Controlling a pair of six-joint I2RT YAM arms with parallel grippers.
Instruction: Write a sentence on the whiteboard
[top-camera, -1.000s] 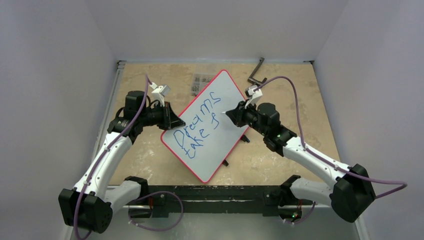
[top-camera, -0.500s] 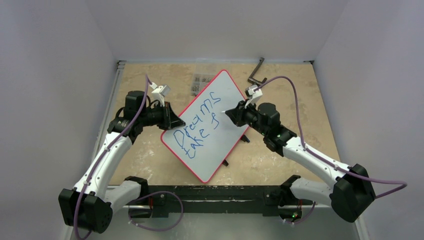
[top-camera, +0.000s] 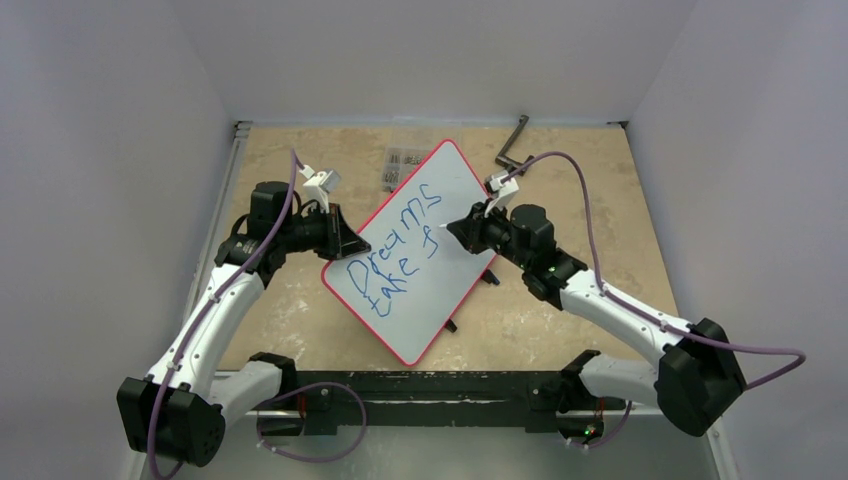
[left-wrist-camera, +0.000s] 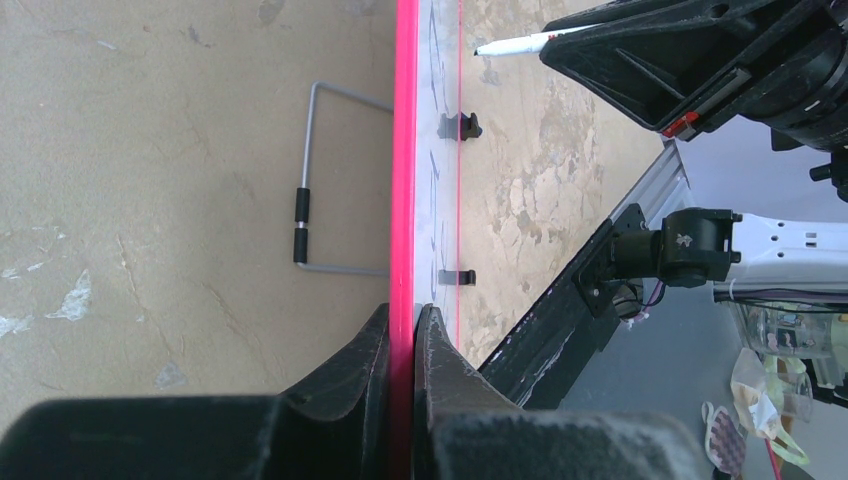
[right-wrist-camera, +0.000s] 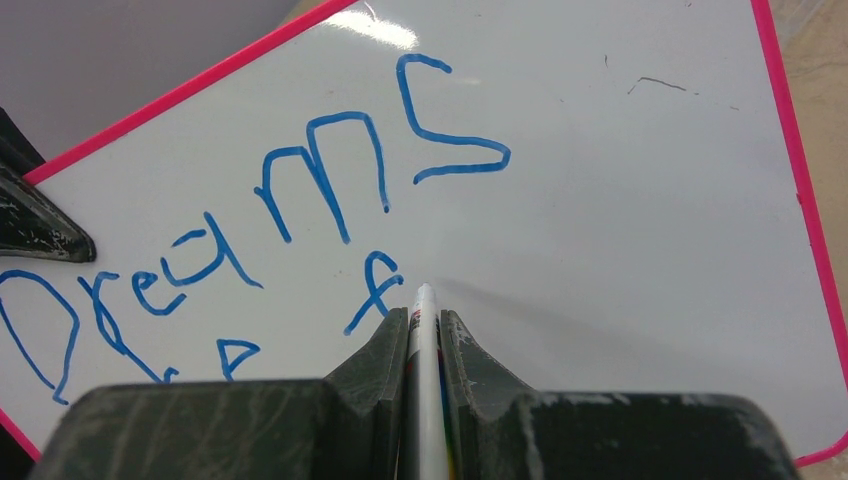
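Even, soft overhead light fills all views. Glare streaks the whiteboard near its top edge. The blurred right gripper looms close.

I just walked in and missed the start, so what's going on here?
The left gripper is clamped on the red rim of the whiteboard, steadying it. The right gripper grips a marker, its tip pointed at the board beside the last letter. The sentence reads "Dreams take f" so far, so the writing is unfinished.
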